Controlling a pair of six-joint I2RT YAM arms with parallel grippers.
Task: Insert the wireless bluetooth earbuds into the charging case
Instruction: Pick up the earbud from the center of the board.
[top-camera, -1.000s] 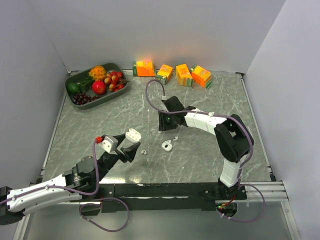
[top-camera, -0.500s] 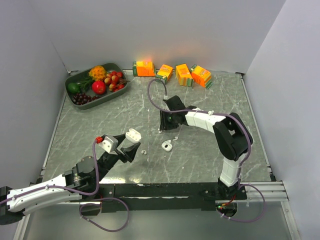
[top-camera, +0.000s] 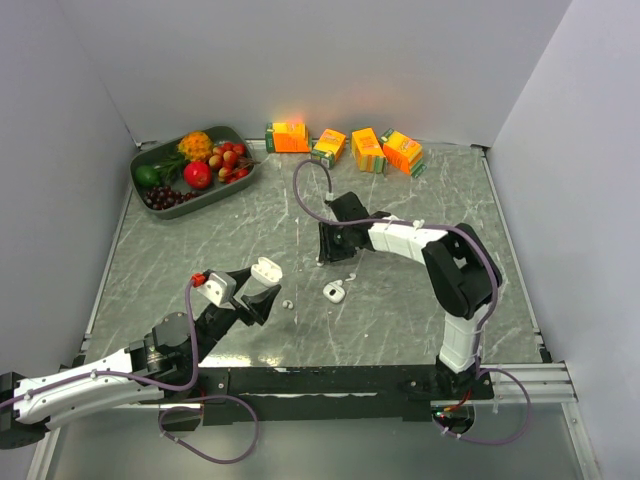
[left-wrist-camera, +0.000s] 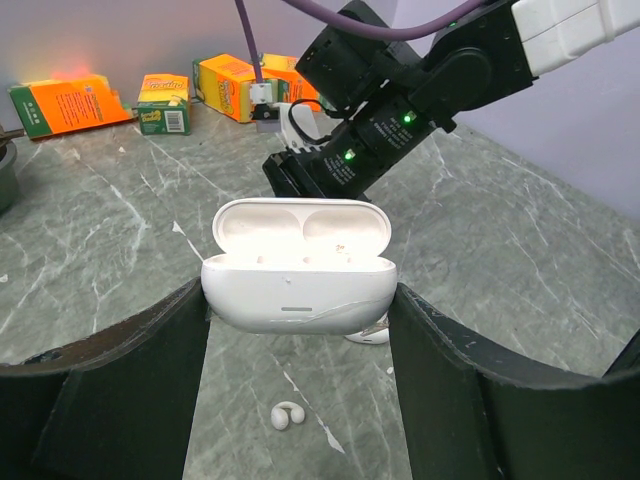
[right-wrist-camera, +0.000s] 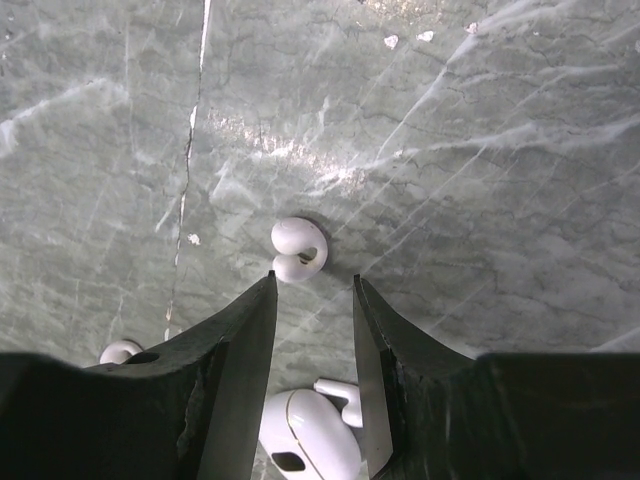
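Note:
My left gripper (top-camera: 258, 285) (left-wrist-camera: 298, 292) is shut on the open white charging case (top-camera: 266, 270) (left-wrist-camera: 298, 262) and holds it above the table, lid up. One small curled white earbud (top-camera: 288, 303) (left-wrist-camera: 286, 415) lies on the marble just below the case. My right gripper (top-camera: 334, 250) (right-wrist-camera: 314, 283) points down at the table, open with a narrow gap and empty. A second curled white earbud (right-wrist-camera: 299, 249) lies just past its fingertips, touching neither. A larger white oval piece with a short stem (top-camera: 334, 291) (right-wrist-camera: 310, 435) lies on the table beyond the fingers, seen through the gap.
A grey tray (top-camera: 240, 152) of fruit stands at the back left. Several orange juice cartons (top-camera: 345, 146) (left-wrist-camera: 70, 105) line the back wall. A white bit (right-wrist-camera: 120, 351) shows beside the right gripper's left finger, partly hidden.
The right arm has shifted slightly over the earbud. The left arm with the case has not moved.

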